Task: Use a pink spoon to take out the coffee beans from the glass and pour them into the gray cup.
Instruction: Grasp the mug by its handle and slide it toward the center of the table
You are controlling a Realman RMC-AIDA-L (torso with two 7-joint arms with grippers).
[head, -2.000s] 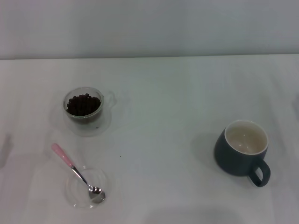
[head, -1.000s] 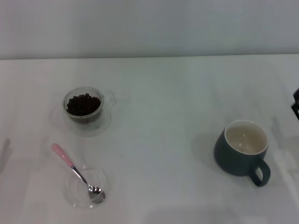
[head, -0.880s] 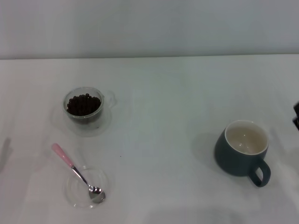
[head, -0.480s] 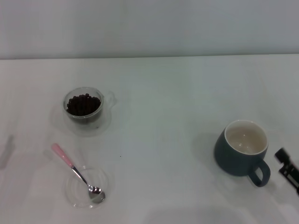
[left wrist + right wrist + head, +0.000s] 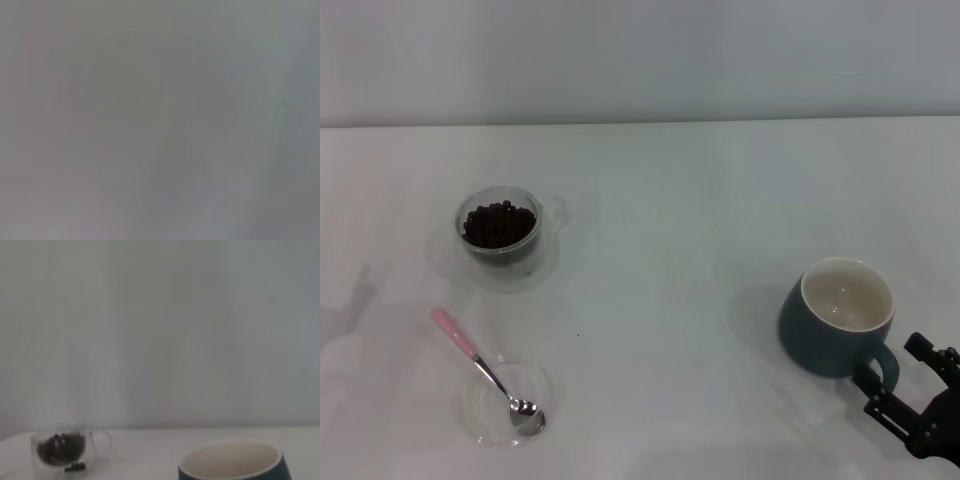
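- Spoon, pink (image 5: 486, 373): small teaspoon with pale pink handle and shiny silver metal neck and bowl. It lies near the table's front left, bowl resting in a flat clear round glass saucer (image 5: 472, 402), handle slanting up and away over the saucer's rim toward the far left.
- Coffee beans (image 5: 498, 224): many small dark brown, nearly black ovals, filling the glass close to its rim.
- Glass (image 5: 527, 255): small clear double-walled cup with a clear side handle, upright, beyond the spoon and apart from it.
- Gray cup (image 5: 817, 338): rounded dark blue-gray ceramic mug, cream-white inside, upright at the right, well apart from the glass; loop handle points toward the near right.
- Right gripper (image 5: 914, 388): black, at the lower right corner, just beside the mug's handle; two finger parts show with a gap between them, holding nothing.
- Left gripper: not seen; its wrist view shows only flat gray.
- Table (image 5: 660, 200): plain white surface.
- Right wrist view: low side-on look, with the mug's rim (image 5: 232, 455) close and the bean-filled glass (image 5: 60, 450) farther off; spoon and saucer do not appear there.
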